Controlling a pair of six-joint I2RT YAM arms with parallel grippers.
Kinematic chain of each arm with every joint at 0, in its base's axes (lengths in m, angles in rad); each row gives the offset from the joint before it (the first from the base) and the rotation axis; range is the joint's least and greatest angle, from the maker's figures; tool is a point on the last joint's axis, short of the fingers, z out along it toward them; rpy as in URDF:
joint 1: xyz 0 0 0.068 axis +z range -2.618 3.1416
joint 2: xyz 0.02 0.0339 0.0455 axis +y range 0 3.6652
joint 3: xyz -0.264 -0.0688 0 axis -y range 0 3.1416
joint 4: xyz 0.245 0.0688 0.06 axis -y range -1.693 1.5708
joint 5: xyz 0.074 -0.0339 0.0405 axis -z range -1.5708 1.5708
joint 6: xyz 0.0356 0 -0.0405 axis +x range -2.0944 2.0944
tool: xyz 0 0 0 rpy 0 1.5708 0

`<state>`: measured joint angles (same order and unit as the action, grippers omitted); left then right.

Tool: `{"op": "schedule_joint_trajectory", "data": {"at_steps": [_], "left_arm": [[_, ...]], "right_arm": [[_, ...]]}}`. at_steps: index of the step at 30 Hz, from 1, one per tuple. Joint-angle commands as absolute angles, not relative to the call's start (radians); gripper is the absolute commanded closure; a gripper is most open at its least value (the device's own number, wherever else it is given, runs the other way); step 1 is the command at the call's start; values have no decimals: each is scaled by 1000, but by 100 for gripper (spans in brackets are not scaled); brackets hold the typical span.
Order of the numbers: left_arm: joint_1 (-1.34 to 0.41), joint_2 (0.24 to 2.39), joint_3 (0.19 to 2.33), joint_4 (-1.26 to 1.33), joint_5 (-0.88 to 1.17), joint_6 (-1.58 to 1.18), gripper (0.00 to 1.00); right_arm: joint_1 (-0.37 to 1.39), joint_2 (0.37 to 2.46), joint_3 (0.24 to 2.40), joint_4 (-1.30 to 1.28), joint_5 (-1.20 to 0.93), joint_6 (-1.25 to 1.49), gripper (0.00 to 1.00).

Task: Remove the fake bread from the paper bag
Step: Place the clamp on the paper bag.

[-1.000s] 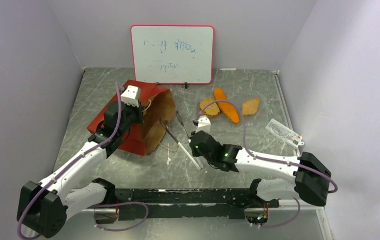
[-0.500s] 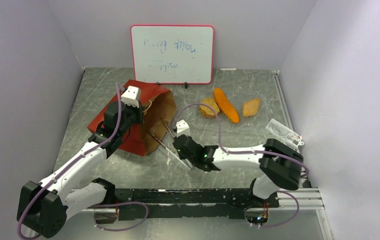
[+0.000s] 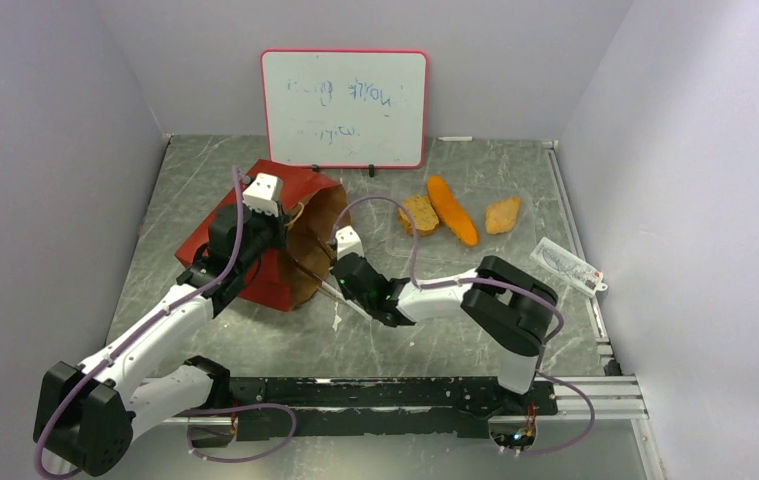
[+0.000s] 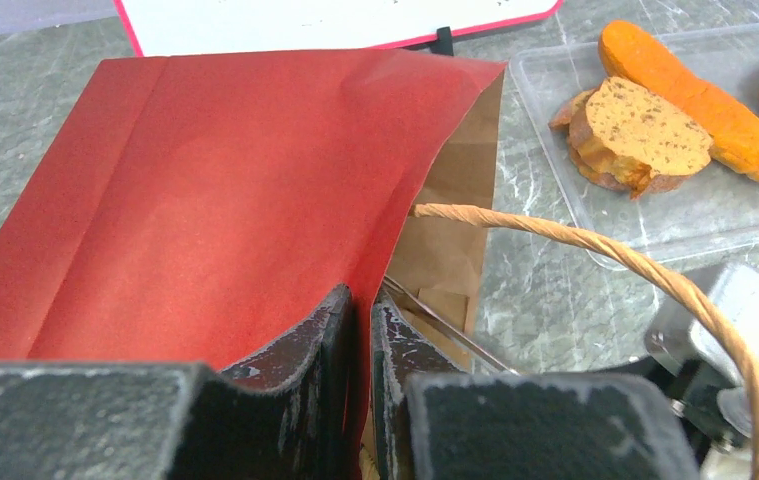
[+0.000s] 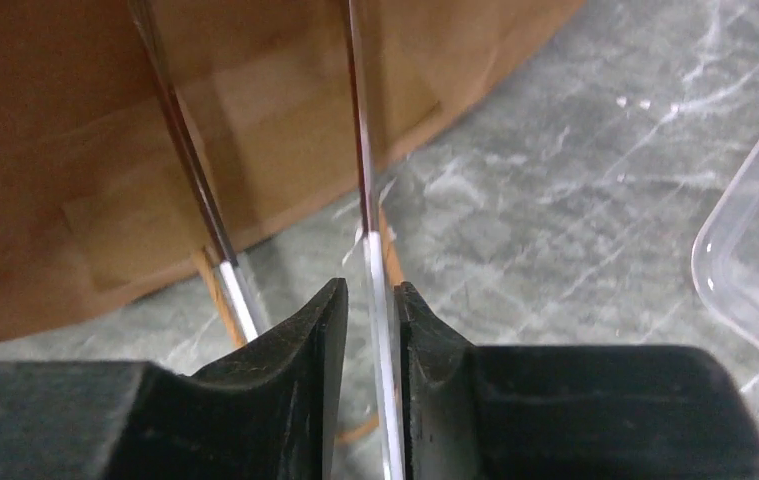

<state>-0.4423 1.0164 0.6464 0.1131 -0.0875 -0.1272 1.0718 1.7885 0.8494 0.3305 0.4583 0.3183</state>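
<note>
- Left gripper (image 4: 363, 310) clamped on bag (image 4: 205, 180) rim; mouth faces right.
- Right gripper (image 5: 370, 305) opening around tongs (image 5: 210, 215), tips in bag mouth.
- Bread (image 3: 452, 210) right of bag, on tray (image 4: 655, 225).

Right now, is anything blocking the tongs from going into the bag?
Nothing visible. The left gripper holds the paper bag by its mouth edge, and the tongs in the right gripper point straight into the opening.

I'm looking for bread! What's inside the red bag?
Only brown paper and the metal tongs poking into the bag. Its deep end is hidden, so anything there cannot be seen.
</note>
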Motion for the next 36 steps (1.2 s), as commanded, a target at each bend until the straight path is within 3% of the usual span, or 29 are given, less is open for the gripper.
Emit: {"op": "schedule_joint_trajectory", "data": {"at_steps": [1,4,7,12,18,19,22,23,26,36], "left_arm": [[-451,1009,641,164,-61,-130,93],[-452,1012,641,166,-65,-131,93],[-453,1017,643,164,-70,-130,93],[-454,1014,643,161,-81,-127,93],[-454,1024,644,166,-86,-130,93],[-454,1027,646,166,-86,-130,93],[-454,1026,645,164,-90,-131,93],[-453,1024,644,164,-92,-130,93],[-454,1020,644,160,-94,-126,93],[-454,1031,643,163,-100,-127,93]], "right_arm": [[1054,1835,905,427,454,245,70],[1052,1830,903,446,470,220,55],[1052,1778,889,443,502,204,50],[1069,1605,821,426,506,192,49],[1021,1434,597,724,290,324,51],[1000,1442,598,728,202,367,44],[947,1487,619,692,-19,397,3],[948,1495,601,725,-28,390,1],[947,1501,522,828,-5,405,0],[1089,1604,552,736,277,175,5]]}}
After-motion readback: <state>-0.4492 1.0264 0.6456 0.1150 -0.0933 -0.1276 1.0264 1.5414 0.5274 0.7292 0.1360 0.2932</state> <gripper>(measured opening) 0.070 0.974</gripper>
